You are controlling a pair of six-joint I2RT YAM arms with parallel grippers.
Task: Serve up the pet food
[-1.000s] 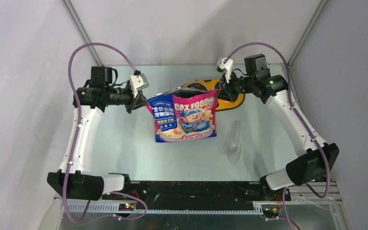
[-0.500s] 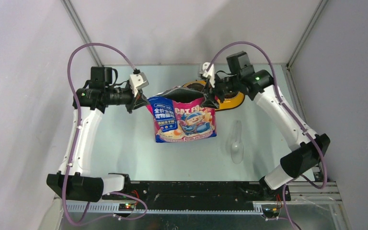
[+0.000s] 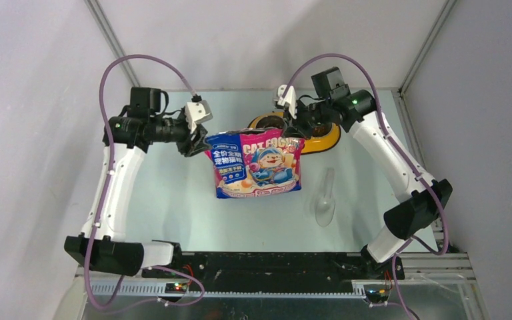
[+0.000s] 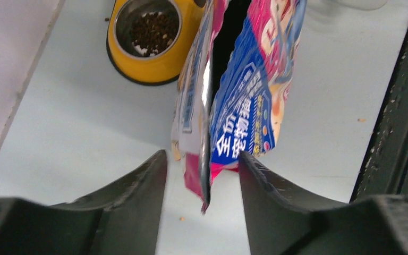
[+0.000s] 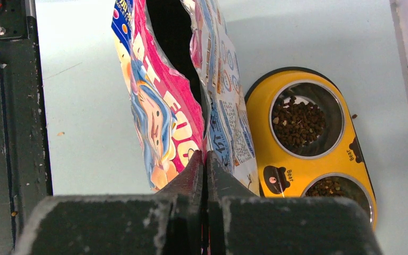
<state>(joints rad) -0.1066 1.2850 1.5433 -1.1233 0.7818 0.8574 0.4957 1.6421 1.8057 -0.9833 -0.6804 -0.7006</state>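
Kibble (image 5: 297,121) sat in both steel cups of bowl (image 5: 257,125). Bag (image 3: 257,163) was upright just in front of bowl, mouth open, inside dark. R gripper (image 5: 205,156) pinched shut on bag's right top edge. L gripper (image 4: 202,156) was approx. half open, left edge between jaws, unclamped. Scoop (image 3: 325,200) lay right of bag; table (image 3: 173,200) showed wide to its left.

Probably a robotics lab: plain grey panels (image 3: 260,40) and metal struts (image 3: 112,41) enclose a pale table (image 3: 173,200), wired rail (image 3: 267,261) along its near edge.
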